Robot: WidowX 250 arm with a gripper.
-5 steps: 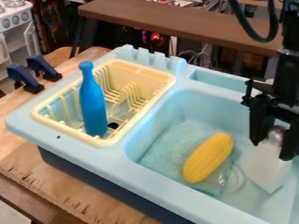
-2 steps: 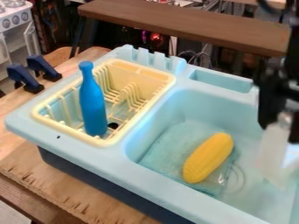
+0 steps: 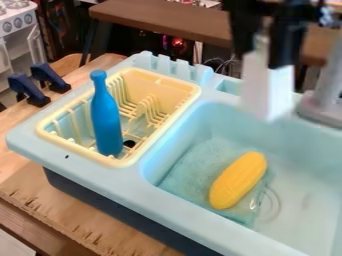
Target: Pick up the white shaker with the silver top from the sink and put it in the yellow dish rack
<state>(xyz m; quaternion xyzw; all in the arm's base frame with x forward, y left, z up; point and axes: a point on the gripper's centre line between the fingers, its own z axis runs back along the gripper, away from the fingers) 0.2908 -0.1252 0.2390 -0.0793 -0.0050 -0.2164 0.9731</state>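
The black gripper (image 3: 268, 47) hangs at the upper right, above the sink's back rim, shut on a white, blurred object (image 3: 267, 85) that hangs below its fingers. Down in the sink basin (image 3: 294, 155), a yellow corn cob (image 3: 238, 180) lies on a teal cloth (image 3: 194, 165). A blue bottle (image 3: 106, 117) stands upright in the front part of the yellow dish rack (image 3: 190, 90), left of the basin.
A grey faucet piece (image 3: 324, 102) rises at the sink's back right. Two dark blue clamps (image 3: 48, 76) sit on the wooden table (image 3: 80, 217) at the left. Behind the sink runs a brown shelf (image 3: 167, 25).
The gripper has risen out of the basin and moved back and left, carrying the white object with it. The grey faucet piece has come into sight. Corn, cloth and bottle have stayed put.
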